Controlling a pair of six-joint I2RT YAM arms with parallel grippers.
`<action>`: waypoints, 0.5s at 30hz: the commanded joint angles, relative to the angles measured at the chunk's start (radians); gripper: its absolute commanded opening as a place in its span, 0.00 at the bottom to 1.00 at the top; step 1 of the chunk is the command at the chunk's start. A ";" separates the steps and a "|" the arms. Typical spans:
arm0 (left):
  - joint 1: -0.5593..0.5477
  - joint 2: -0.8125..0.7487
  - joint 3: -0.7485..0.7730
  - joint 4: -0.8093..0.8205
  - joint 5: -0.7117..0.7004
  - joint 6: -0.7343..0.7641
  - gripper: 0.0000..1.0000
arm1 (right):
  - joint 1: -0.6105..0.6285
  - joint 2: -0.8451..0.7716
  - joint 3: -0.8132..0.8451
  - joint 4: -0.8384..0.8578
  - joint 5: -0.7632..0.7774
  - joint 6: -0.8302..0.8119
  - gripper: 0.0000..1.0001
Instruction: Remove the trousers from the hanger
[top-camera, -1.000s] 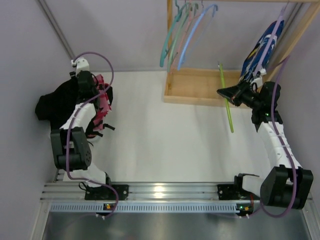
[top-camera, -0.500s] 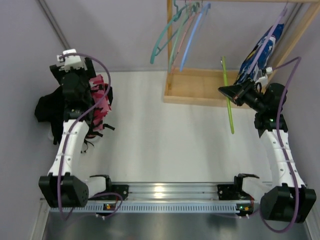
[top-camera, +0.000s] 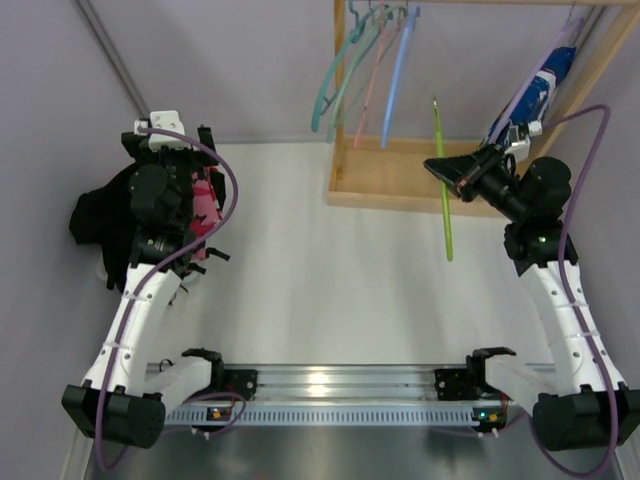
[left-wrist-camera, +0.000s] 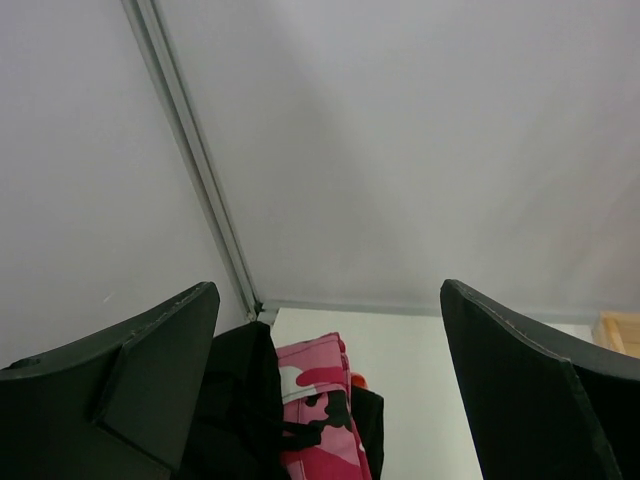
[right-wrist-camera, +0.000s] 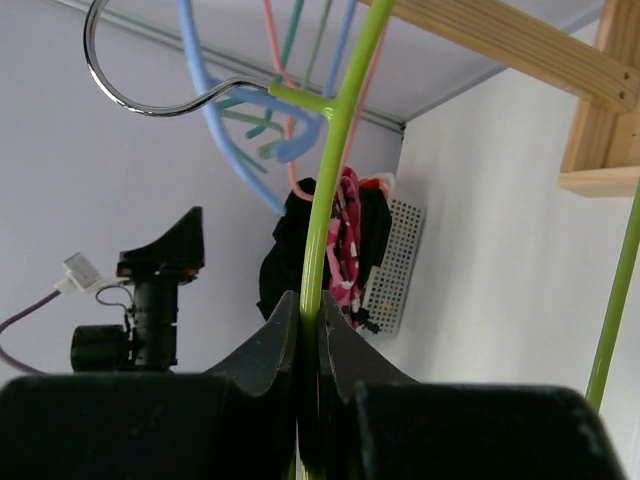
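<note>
Soft pink-red camo trousers (top-camera: 203, 212) lie crumpled against the plain black trousers (top-camera: 98, 215), far left on the white table (top-camera: 320, 280), by the wall. Blue/white patterned trousers (top-camera: 545, 88) hang far right beside the wooden rack (top-camera: 390, 190); can't tell if they're on a hanger.

L gripper (left-wrist-camera: 328, 300): black wedge fingers spread wide, nothing between, above the pink pair. R gripper (right-wrist-camera: 308, 315): pinched tight on thin lime-green hanger (right-wrist-camera: 338, 160) w/ shiny metal hook. Blue, pink, teal spare hangers (top-camera: 395, 70) curve down from the rack top.

Your robotics lab test cell.
Plain panel walls (top-camera: 230, 70) box in a white table (top-camera: 320, 280); you see robot arms (top-camera: 560, 300) bolted to an aluminium rail (top-camera: 330, 378).
</note>
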 joint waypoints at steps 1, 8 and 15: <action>-0.016 -0.005 0.000 -0.003 -0.019 -0.003 0.99 | 0.054 -0.047 0.116 -0.023 0.079 0.005 0.00; -0.033 -0.008 0.002 -0.010 -0.032 -0.035 0.99 | 0.073 -0.073 0.187 -0.091 0.162 -0.033 0.00; -0.065 0.017 0.030 -0.010 -0.041 -0.041 0.99 | 0.113 0.097 0.411 -0.144 0.298 -0.017 0.00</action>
